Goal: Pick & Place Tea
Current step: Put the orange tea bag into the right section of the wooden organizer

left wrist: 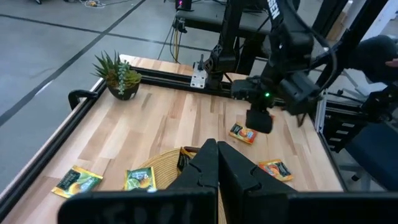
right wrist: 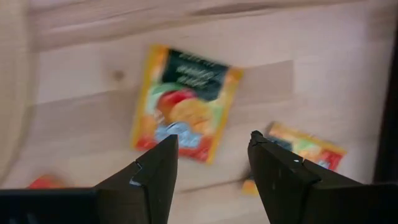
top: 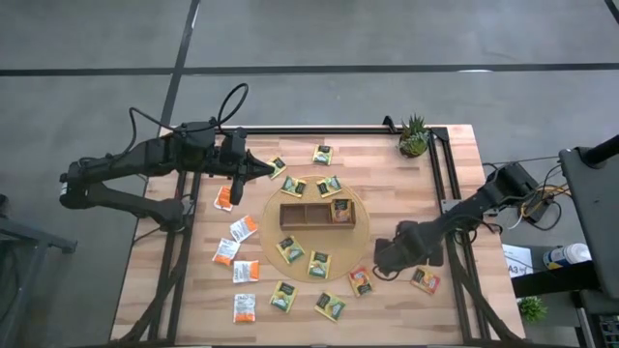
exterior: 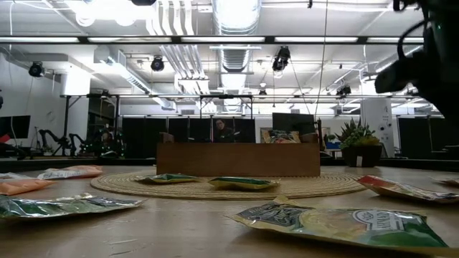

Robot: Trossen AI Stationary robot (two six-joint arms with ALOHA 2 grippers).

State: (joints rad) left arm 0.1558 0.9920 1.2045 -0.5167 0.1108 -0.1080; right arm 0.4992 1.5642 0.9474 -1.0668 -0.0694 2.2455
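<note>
**Tea sachets spread over a light wooden tabletop**

A pale plank tabletop (top: 387, 169) is seen in a workshop with grey floor and exposed ceiling ducts. Tea sachets (top: 319, 263) are scattered around a woven mat (top: 360, 230) carrying a wooden tray (top: 305, 214). No label text can be read. The right gripper (right wrist: 211, 171) is held spread above an orange-red sachet (right wrist: 185, 102). The left gripper (left wrist: 217, 177) is pressed together, far left.
</note>
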